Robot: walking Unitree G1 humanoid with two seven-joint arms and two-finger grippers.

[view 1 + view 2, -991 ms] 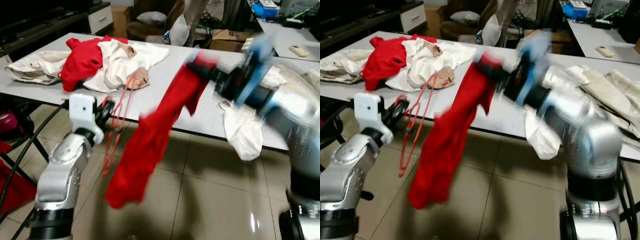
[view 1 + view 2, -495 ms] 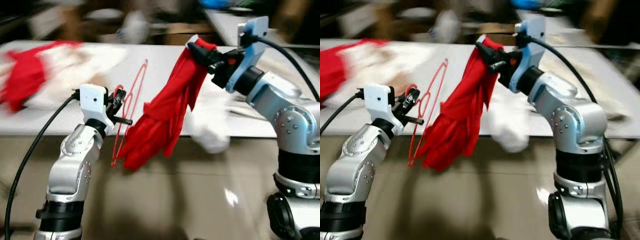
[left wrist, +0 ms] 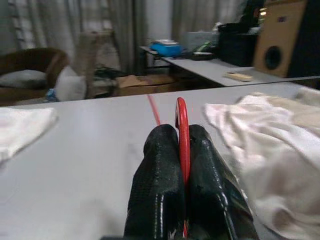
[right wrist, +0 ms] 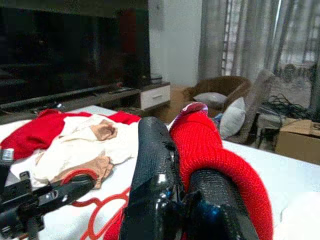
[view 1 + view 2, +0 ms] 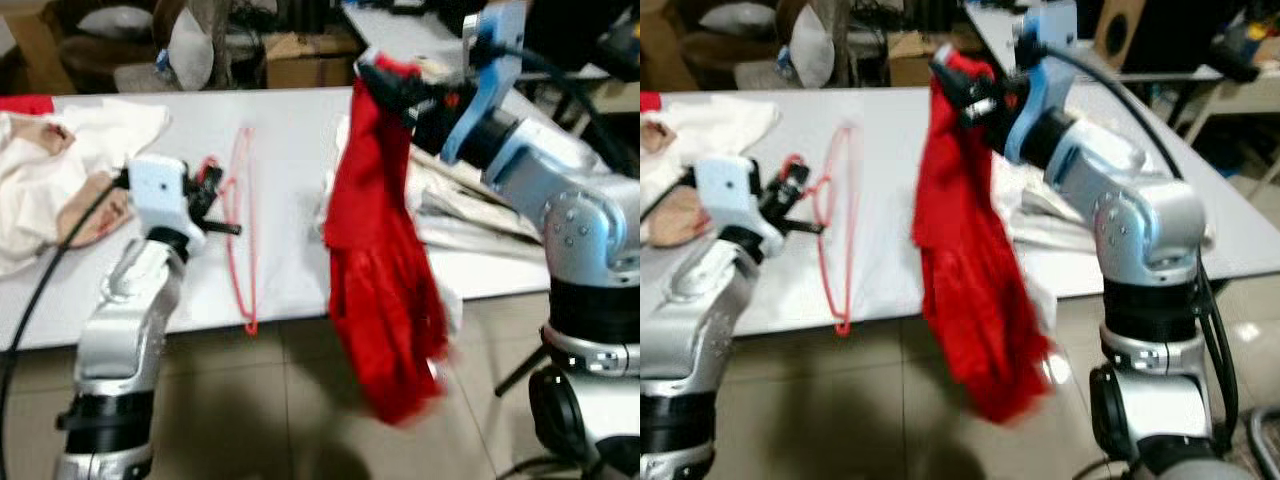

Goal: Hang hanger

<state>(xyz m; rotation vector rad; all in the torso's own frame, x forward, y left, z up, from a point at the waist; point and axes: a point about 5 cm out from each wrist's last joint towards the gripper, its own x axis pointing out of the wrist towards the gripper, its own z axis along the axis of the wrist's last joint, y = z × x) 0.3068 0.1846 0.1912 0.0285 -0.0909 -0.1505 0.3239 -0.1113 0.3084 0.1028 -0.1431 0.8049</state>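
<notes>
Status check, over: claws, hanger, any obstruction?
Left claw shut on thin red wire hanger. Right claw shut on red cloth garment, dangling apart from hanger. White clothes heaped on grey table.

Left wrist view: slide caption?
Left tool shut on the red hanger above the white table, pale clothes alongside.

Head stereo downward; wrist cameras along fingers

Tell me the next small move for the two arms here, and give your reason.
Probably bring the red garment toward the red hanger. The left gripper is shut on the hanger's hook, the right gripper is shut on the garment's top, and a clear gap separates them above the white table.
</notes>
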